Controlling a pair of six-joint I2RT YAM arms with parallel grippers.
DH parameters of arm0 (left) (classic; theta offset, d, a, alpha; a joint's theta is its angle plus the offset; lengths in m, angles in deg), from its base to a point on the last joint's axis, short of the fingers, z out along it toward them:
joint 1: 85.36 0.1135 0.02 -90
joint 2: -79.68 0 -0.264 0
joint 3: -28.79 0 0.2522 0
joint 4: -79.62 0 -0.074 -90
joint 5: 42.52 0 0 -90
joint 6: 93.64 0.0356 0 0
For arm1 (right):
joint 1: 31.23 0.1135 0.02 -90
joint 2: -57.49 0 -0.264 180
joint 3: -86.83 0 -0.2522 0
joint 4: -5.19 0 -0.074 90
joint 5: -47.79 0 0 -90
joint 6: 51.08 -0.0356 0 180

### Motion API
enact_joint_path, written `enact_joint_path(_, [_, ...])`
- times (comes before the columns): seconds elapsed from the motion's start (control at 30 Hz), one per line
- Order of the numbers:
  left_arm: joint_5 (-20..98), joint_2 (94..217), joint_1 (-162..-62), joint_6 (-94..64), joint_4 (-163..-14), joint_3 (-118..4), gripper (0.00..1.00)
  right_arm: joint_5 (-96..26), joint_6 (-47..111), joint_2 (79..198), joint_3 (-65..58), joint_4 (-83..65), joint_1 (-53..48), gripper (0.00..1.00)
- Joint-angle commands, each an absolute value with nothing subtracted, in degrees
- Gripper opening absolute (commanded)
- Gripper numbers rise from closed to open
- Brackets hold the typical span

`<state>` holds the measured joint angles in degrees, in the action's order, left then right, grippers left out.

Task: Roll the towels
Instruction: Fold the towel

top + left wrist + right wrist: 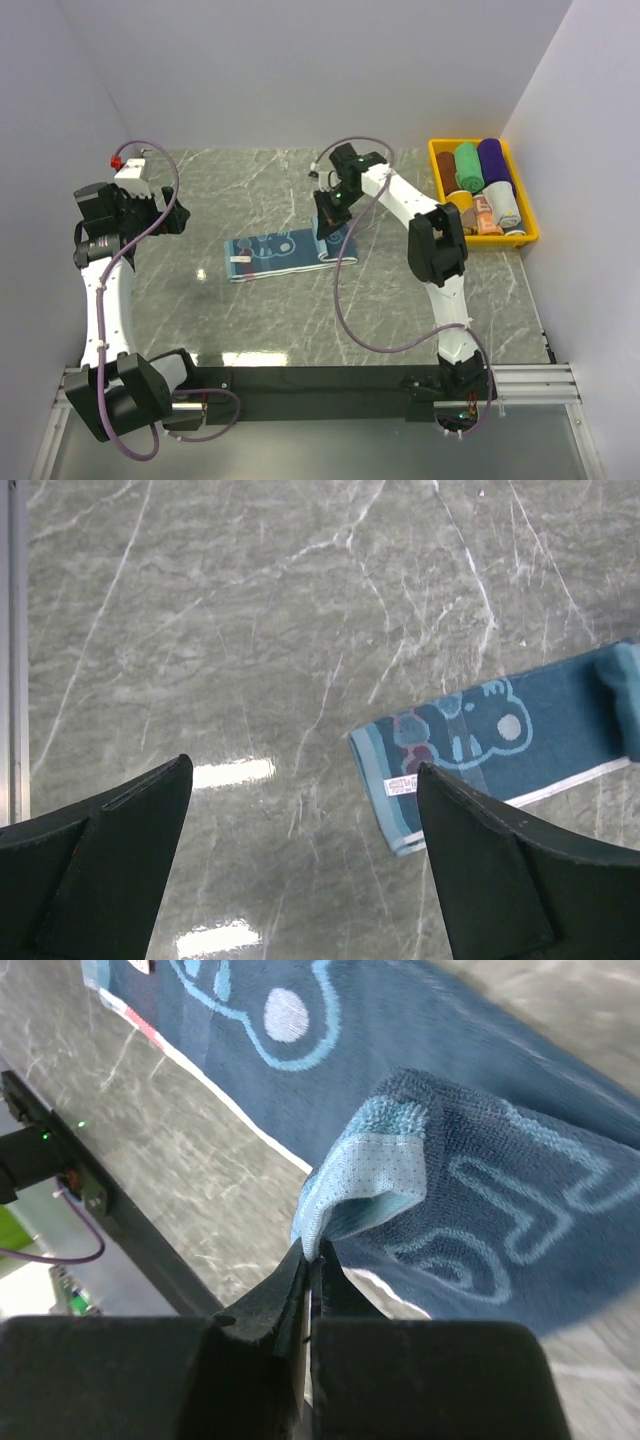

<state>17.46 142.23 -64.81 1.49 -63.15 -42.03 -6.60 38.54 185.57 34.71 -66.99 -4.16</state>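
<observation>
I have right gripper (308,1265) clamped on towel (280,255) end | its length runs off from those fingers | left gripper (303,770) spread, far end on table well away from it

yellow bin (447,143): far-right table edge | table (250,325): grey marble, white veins, glossy
</observation>
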Motion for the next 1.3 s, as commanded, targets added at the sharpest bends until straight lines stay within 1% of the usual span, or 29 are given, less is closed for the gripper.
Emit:
enact_joint_path(0.0, [18.29, 141.38, -64.89, 1.64, -60.96, -42.10, 0.99, -3.28, 36.29, 187.92, 38.36, -68.43, -2.67, 0.00])
enact_joint_path(0.5, [18.21, 141.21, -64.89, 1.29, -59.11, -40.17, 0.99, -1.52, 32.86, 192.40, 40.82, -65.62, 1.82, 0.00])
enact_joint_path(0.9, [17.60, 140.15, -64.97, 0.67, -56.56, -38.33, 0.99, -1.25, 31.19, 197.15, 45.30, -63.07, 2.17, 0.01])
enact_joint_path(0.93, [17.25, 140.06, -65.15, 0.85, -56.38, -37.63, 0.99, -1.52, 31.45, 197.33, 45.83, -63.33, 2.26, 0.04])
enact_joint_path(0.97, [16.63, 140.15, -65.41, 1.20, -55.86, -37.10, 1.00, -2.04, 31.89, 197.24, 46.61, -63.59, 2.08, 0.11])
enact_joint_path(1.03, [17.15, 140.24, -66.98, 2.07, -55.50, -36.13, 0.99, -1.17, 32.33, 196.19, 46.97, -63.33, 1.12, 0.13])
enact_joint_path(1.07, [17.33, 140.41, -67.43, 2.16, -55.59, -35.95, 0.99, -0.47, 32.33, 195.58, 46.63, -62.90, 0.59, 0.21])
enact_joint_path(1.13, [17.42, 141.72, -68.92, 2.08, -55.41, -35.78, 0.99, 1.02, 32.77, 193.21, 46.01, -62.01, -0.63, 0.33])
enact_joint_path(1.17, [17.07, 142.26, -69.28, 1.82, -55.41, -35.69, 0.99, 1.20, 33.38, 192.41, 45.49, -62.01, -1.95, 0.43])
enact_joint_path(1.2, [16.54, 142.96, -69.80, 1.64, -55.33, -35.69, 0.99, 1.55, 33.99, 191.01, 45.31, -62.10, -2.74, 0.48])
enact_joint_path(1.27, [16.36, 144.80, -72.26, 0.32, -55.76, -35.34, 0.93, 2.44, 36.44, 189.95, 44.95, -63.59, -5.28, 0.52])
